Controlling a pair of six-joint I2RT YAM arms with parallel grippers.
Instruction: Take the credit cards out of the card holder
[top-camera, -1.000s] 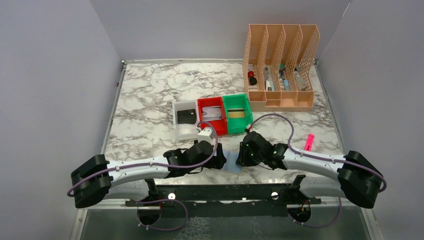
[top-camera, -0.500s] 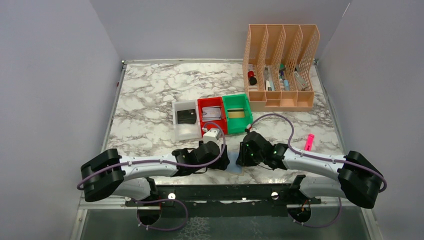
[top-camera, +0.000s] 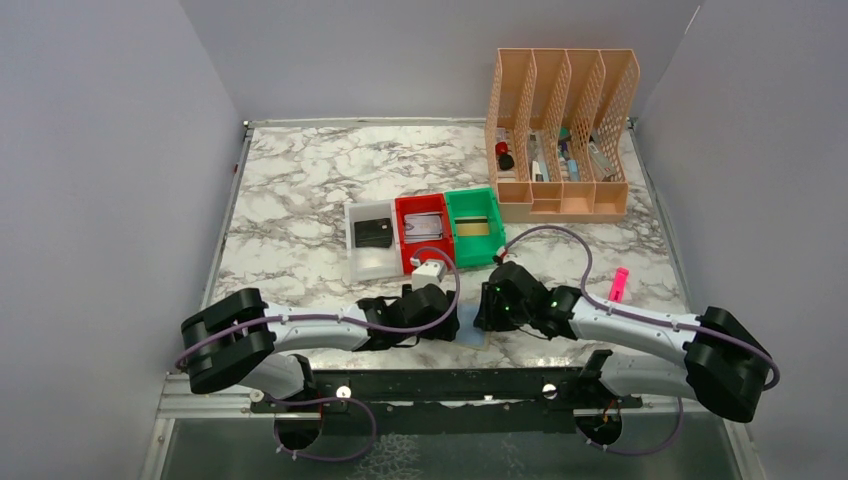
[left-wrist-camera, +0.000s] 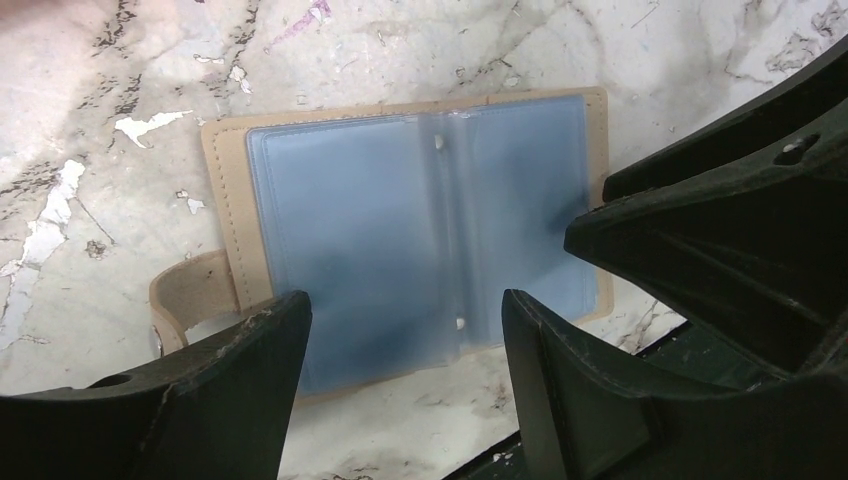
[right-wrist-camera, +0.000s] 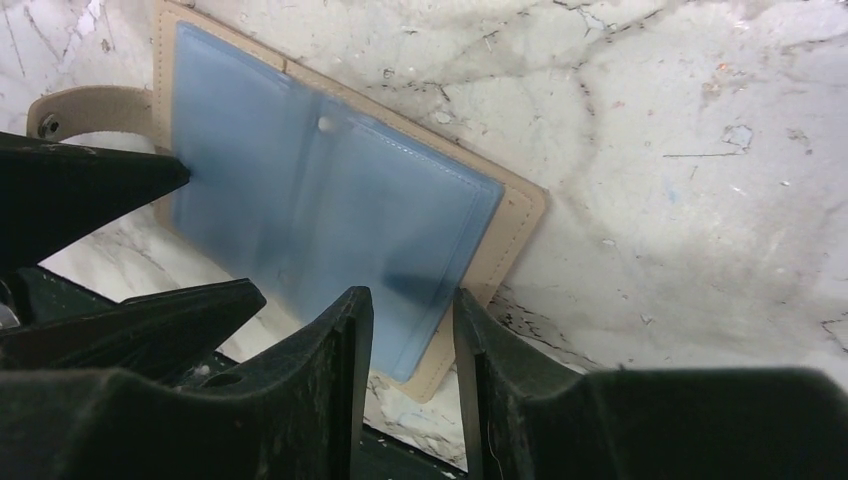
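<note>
The card holder (left-wrist-camera: 420, 230) lies open and flat at the table's (top-camera: 300, 190) near edge, between both arms. The left gripper (left-wrist-camera: 400, 320) is spread wide over its near side. The right gripper (right-wrist-camera: 408, 310) is narrowly parted at one corner, and I cannot tell whether it grips. Bare marble stretches far and left. Just beyond, the white tray (top-camera: 352, 240) holds a black card (top-camera: 372, 233), the red tray (top-camera: 401, 232) a silvery card (top-camera: 425, 226), and the green tray (top-camera: 450, 226) a tan card (top-camera: 476, 227).
</note>
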